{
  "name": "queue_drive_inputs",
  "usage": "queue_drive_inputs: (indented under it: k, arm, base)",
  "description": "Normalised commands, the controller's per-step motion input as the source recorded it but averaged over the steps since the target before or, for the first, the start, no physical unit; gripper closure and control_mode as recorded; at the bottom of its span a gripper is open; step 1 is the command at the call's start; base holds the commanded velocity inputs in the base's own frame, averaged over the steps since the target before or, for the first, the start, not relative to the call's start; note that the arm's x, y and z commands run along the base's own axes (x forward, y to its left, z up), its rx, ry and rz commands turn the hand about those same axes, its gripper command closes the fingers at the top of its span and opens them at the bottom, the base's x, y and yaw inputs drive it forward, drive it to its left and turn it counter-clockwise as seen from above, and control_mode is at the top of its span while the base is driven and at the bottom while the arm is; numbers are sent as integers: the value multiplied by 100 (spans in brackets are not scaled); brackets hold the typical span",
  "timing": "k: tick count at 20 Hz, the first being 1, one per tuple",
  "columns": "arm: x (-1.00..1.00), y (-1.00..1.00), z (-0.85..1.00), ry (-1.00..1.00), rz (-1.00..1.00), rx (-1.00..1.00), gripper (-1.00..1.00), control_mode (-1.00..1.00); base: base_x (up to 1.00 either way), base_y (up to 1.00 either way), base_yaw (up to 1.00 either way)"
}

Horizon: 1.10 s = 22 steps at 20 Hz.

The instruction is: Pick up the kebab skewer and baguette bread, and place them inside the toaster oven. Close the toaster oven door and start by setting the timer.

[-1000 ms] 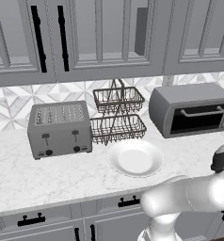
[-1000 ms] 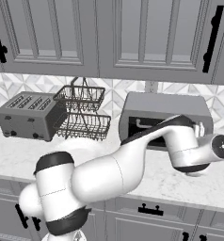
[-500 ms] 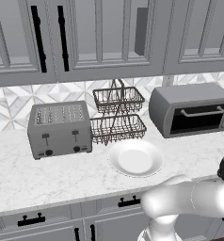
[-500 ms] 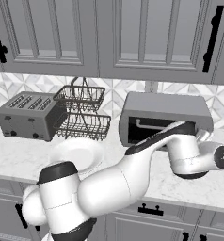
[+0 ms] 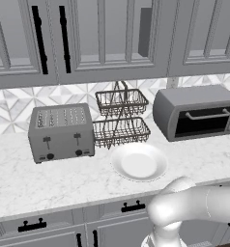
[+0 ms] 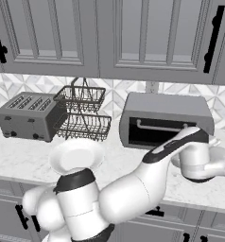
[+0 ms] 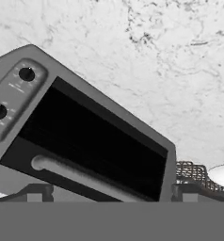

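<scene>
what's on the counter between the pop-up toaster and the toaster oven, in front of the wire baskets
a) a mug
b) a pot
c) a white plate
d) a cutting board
c: a round white plate lies on the marble counter, below the two-tier wire basket.

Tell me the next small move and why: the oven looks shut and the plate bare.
Probably bring the hand to the timer knob and turn it to start the toaster oven: the door is closed, the hand camera already faces it, and the plate holds no food.

The arm's wrist (image 6: 199, 158) has apparently swung farther right, before the toaster oven (image 6: 167, 120).
</scene>
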Motion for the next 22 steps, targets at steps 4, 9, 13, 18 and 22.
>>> queue_drive_inputs:
  k: [4,9,13,18,22]
  arm:
    - [4,-21,-17,0,-15,4,-100,-100]
    - [24,4,-43,0,-26,0,-100,-100]
    - [21,0,-32,0,-20,3,-100,-100]
    - [3,0,-10,0,-13,9,-100,-100]
    - [4,-2,0,-1,-6,13,-100,-100]
  base:
    - [0,0,0]
    - [0,0,0]
    - [0,0,0]
    - [0,0,0]
    - [0,0,0]
